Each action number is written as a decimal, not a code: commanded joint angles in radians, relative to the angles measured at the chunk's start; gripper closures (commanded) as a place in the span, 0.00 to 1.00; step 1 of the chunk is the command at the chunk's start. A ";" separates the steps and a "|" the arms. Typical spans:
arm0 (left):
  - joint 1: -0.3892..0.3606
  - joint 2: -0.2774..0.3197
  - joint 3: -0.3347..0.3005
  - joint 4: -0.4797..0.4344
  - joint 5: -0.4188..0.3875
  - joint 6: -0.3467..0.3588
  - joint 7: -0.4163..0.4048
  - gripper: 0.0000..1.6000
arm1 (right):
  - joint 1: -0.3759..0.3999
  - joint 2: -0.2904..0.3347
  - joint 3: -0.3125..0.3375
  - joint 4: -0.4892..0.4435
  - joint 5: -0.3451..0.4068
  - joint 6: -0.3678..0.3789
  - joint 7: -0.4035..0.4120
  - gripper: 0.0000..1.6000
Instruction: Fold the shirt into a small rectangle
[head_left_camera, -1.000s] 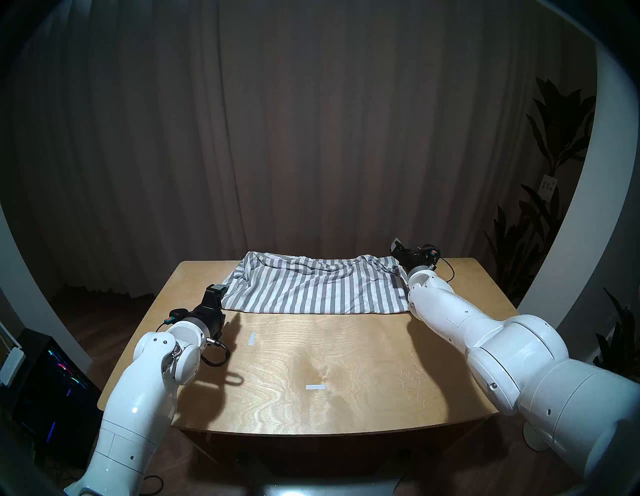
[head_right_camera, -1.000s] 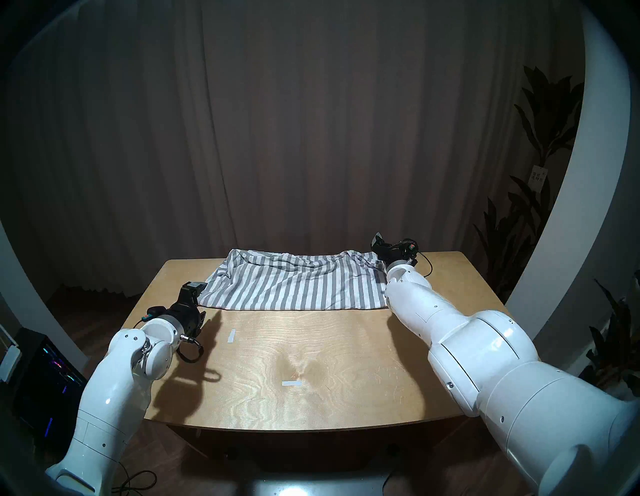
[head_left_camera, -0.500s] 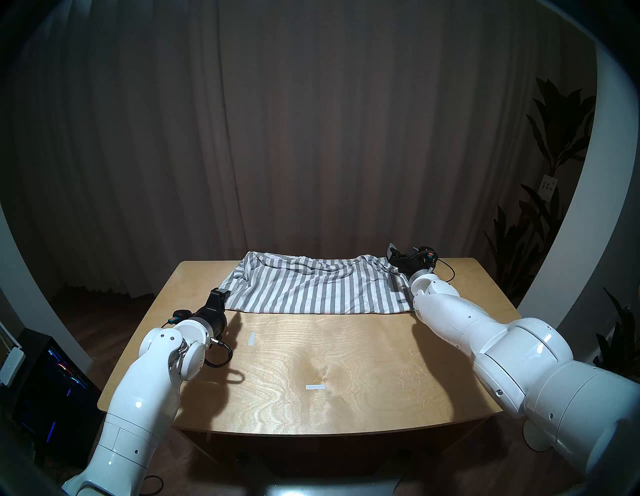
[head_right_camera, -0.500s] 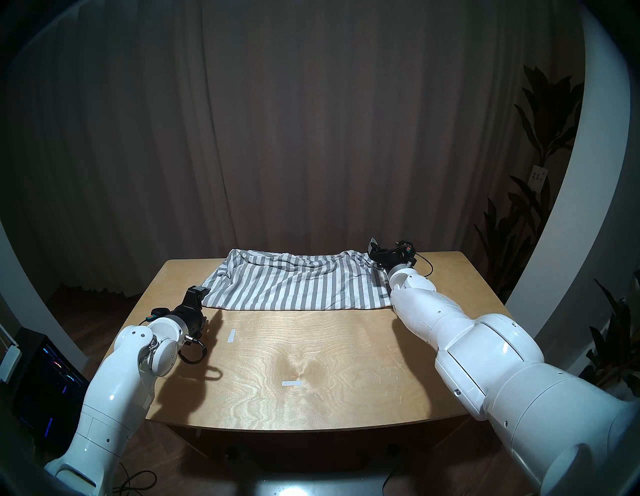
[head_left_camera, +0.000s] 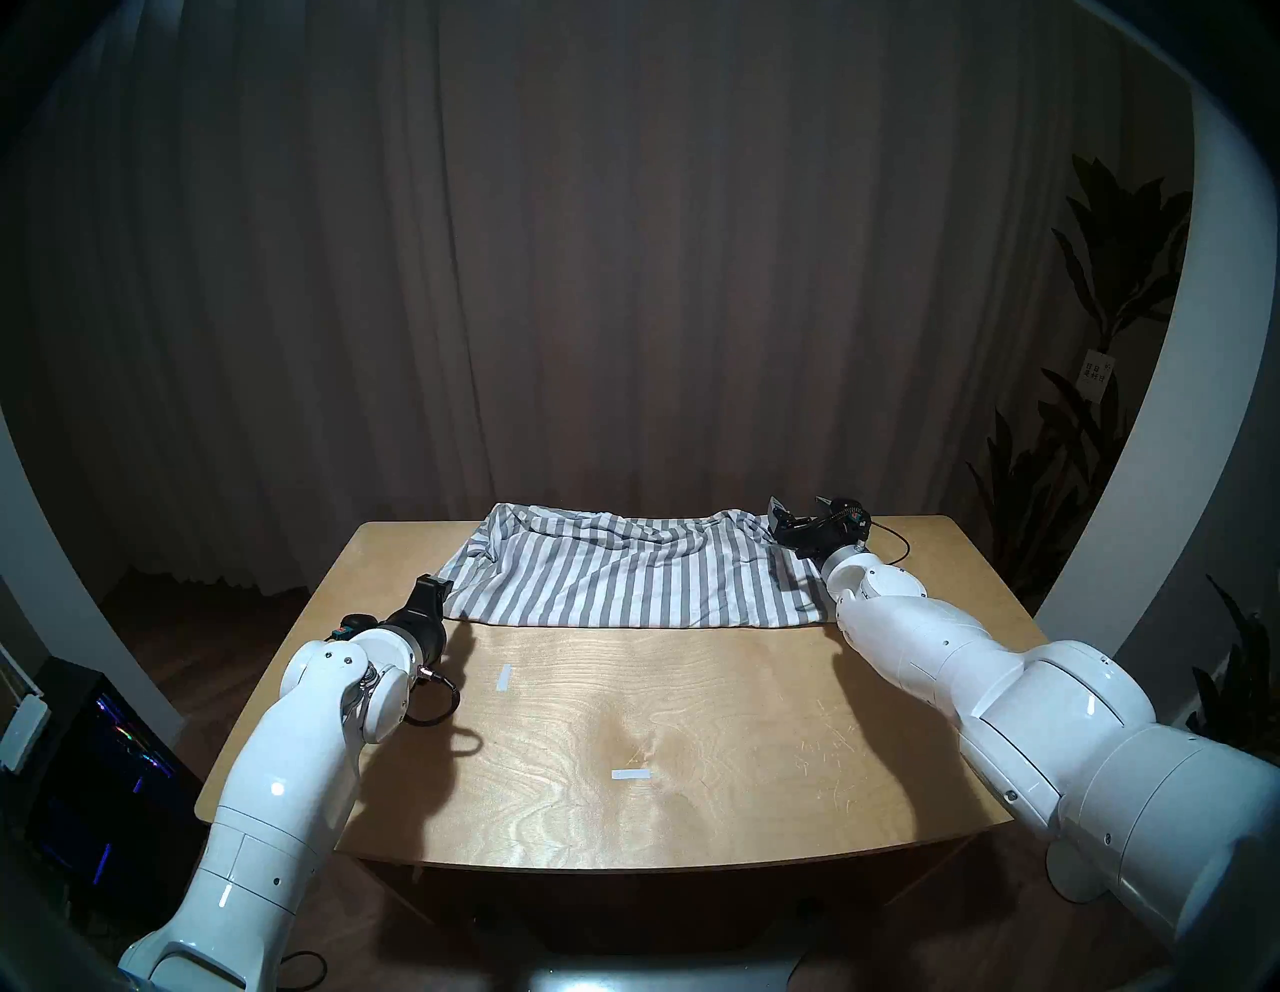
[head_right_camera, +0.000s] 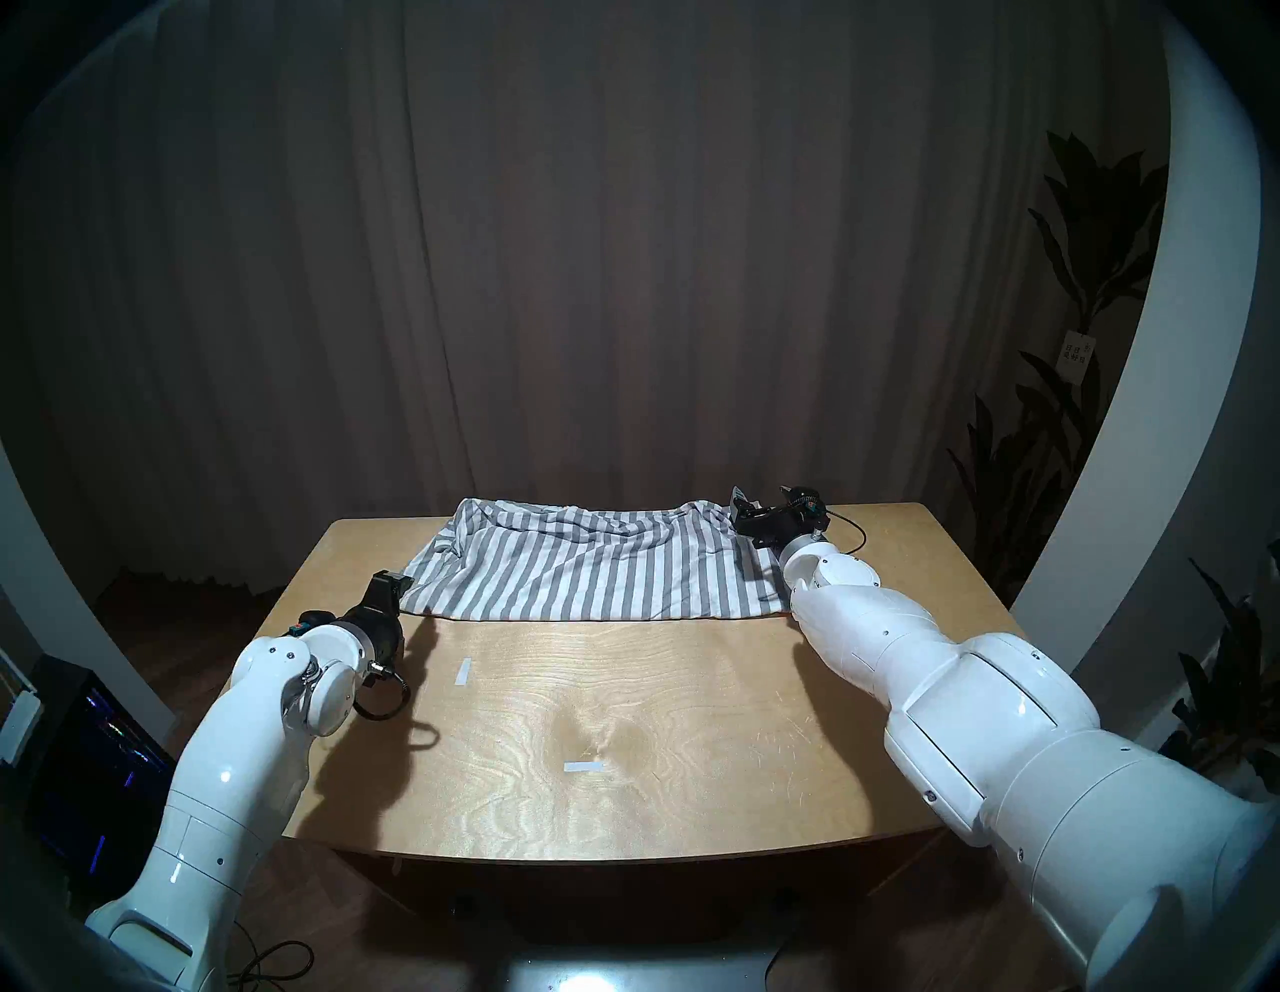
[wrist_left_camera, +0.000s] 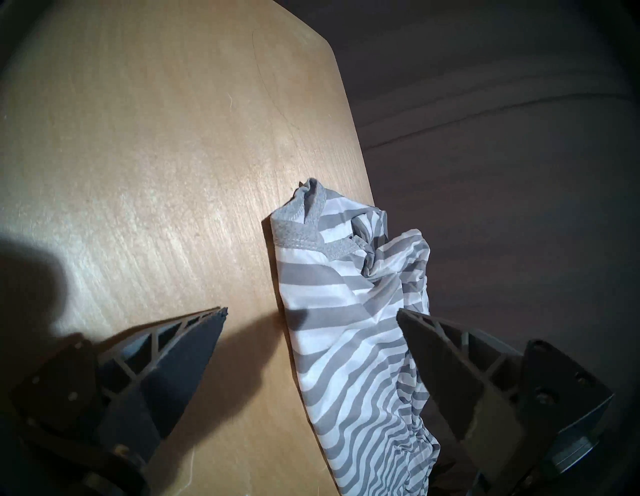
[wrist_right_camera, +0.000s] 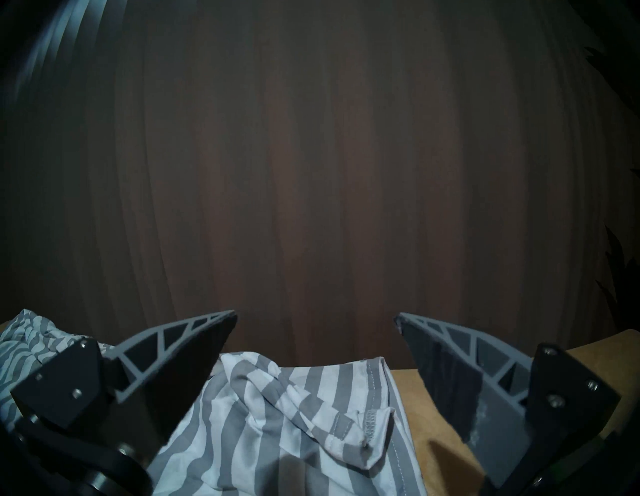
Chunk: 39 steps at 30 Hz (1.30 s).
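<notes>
The grey and white striped shirt (head_left_camera: 623, 575) lies rumpled across the far half of the wooden table (head_left_camera: 692, 727), its near edge straight. My left gripper (head_left_camera: 436, 585) hovers open at the shirt's near left corner. In the left wrist view its fingers (wrist_left_camera: 194, 346) straddle the shirt's edge (wrist_left_camera: 339, 311), with a grey ribbed band (wrist_left_camera: 301, 232) beyond them. My right gripper (head_left_camera: 779, 516) is open over the far right corner. The right wrist view shows the striped cloth (wrist_right_camera: 277, 398) and a folded hem corner (wrist_right_camera: 363, 426) below the spread fingers (wrist_right_camera: 450, 353). Neither gripper holds anything.
Two strips of white tape (head_left_camera: 503, 677) (head_left_camera: 632, 774) are stuck on the bare near half of the table. A dark curtain hangs behind the far edge. Plants (head_left_camera: 1108, 346) stand at the right and a lit computer case (head_left_camera: 104, 762) sits on the floor at the left.
The right gripper has sunk and shifted left onto the shirt's far right corner. The left gripper has edged closer to the near left corner. Both stayed open and the shirt has not moved.
</notes>
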 joint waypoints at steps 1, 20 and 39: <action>-0.070 0.000 0.005 0.017 0.011 -0.002 0.011 0.00 | 0.009 0.023 -0.018 -0.033 -0.022 -0.016 0.028 0.00; -0.158 -0.014 0.024 0.116 0.019 -0.003 0.056 0.00 | 0.003 0.065 -0.068 -0.077 -0.078 -0.029 0.089 0.00; -0.234 -0.050 0.054 0.221 0.024 0.002 0.075 0.00 | -0.001 0.110 -0.105 -0.139 -0.126 -0.043 0.149 0.00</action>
